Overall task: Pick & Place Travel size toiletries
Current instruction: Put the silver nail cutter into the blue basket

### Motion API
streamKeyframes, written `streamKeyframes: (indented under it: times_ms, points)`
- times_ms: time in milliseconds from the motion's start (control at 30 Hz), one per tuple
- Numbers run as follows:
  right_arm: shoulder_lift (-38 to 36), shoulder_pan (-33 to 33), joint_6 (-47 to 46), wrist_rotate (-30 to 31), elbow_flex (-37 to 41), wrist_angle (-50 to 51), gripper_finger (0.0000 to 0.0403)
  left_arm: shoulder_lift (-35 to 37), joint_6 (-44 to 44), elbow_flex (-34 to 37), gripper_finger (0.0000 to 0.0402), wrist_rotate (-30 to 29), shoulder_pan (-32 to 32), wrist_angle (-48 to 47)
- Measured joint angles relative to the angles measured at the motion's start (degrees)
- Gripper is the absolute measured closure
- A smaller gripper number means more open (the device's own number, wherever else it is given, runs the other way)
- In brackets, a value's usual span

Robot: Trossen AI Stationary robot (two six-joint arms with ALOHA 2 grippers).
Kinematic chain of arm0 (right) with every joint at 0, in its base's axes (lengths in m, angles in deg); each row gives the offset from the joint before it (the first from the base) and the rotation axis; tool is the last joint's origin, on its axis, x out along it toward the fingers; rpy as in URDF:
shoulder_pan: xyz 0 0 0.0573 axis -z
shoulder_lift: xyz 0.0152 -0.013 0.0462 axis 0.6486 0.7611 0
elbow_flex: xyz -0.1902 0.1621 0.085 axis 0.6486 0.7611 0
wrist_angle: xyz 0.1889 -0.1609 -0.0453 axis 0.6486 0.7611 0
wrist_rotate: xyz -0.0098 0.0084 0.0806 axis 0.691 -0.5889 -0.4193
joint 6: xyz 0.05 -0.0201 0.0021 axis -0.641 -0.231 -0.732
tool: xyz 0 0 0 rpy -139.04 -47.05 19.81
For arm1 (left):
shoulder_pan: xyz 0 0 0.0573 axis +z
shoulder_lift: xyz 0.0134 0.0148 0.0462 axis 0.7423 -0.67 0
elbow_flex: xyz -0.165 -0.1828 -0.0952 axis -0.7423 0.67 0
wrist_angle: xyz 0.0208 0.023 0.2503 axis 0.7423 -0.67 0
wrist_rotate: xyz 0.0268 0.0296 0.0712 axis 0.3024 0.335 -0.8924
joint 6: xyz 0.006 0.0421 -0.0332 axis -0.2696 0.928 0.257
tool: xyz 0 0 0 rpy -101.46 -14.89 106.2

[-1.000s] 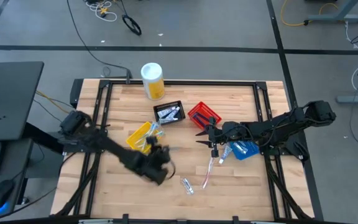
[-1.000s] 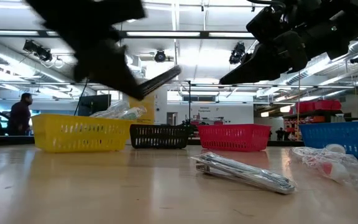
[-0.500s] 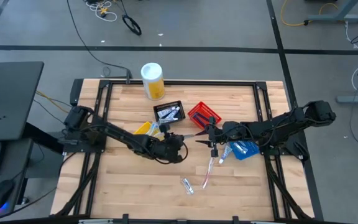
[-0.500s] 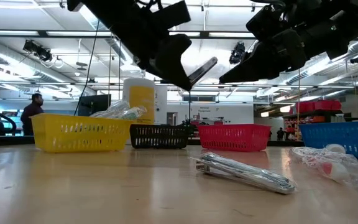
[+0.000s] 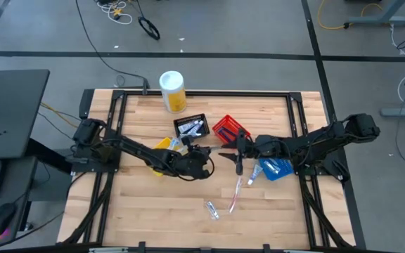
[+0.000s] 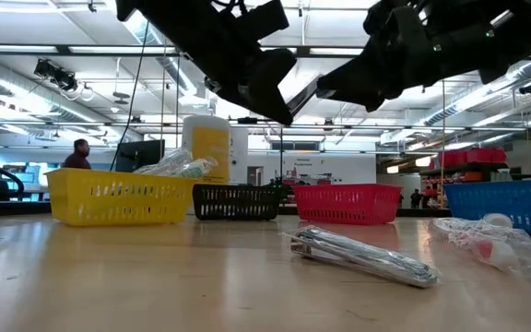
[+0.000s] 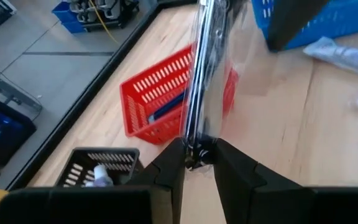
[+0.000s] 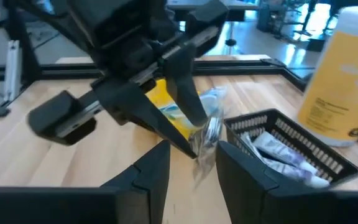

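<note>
My left gripper (image 5: 204, 160) hovers above the table's middle, shut on a slim clear packet (image 7: 204, 74) with a dark, thin item inside. My right gripper (image 5: 225, 156) faces it from the right, open. Its fingers (image 8: 160, 163) stand on either side of the packet's free end (image 8: 205, 146), with a gap showing on both sides. Another clear packet (image 5: 211, 209) and a wrapped toothbrush (image 5: 235, 195) lie flat on the table nearer the front. More pale packets (image 5: 253, 176) lie by the blue basket (image 5: 276, 169). My left gripper pinches the clear packet between its two fingers at one end (image 7: 195, 142). The fingers lie roughly level and point toward the table's right. The packet is lifted clear of the table and sticks out past the fingertips, along them, toward my right gripper.
Four mesh baskets stand behind the grippers: yellow (image 5: 160, 149), black (image 5: 190, 126) with small tubes inside, red (image 5: 229, 128) and blue. A white-and-yellow canister (image 5: 172, 90) stands at the far edge. A person (image 6: 79, 159) is in the room beyond. Bare wood lies at the front left.
My left gripper, holding the packet, has swung from the front middle of the table up and toward the far right, stopping in front of my right gripper. My right gripper has risen a little, and the packet's free end now lies between its fingers.
</note>
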Motion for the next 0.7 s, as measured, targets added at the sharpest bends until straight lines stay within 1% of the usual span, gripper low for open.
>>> streamKeyframes:
  times_ms: [100, 167, 267, 400, 500, 700]
  points:
    - [0.00, 0.02, -3.76, 3.09, 0.00, -0.06, 0.0266, 0.04, 2.88, 0.00, 0.0325, 0.12, 0.27, 2.46]
    - [0.00, 0.06, -5.59, 3.52, 0.00, -0.09, 0.0266, 0.04, 5.29, 0.00, 0.0328, 0.13, 0.41, 3.52]
    - [0.00, 0.04, -5.59, 3.82, 0.00, -0.09, 0.0266, 0.06, 6.38, 0.00, 0.0326, 0.25, 0.74, 5.81]
    - [0.00, 0.04, -5.48, 4.36, 0.00, -0.43, 0.0270, 0.09, 6.39, 0.00, 0.0324, 1.31, 1.57, 5.91]
    - [0.02, 0.11, -5.67, 4.43, 0.00, -0.86, 0.0293, 0.09, 6.39, 0.00, 0.0326, 2.71, 2.06, 5.96]
    - [0.02, 0.04, -5.46, 6.33, 0.00, -0.90, 0.0362, 0.09, 6.39, 0.00, 0.0322, 2.78, 2.12, 5.93]
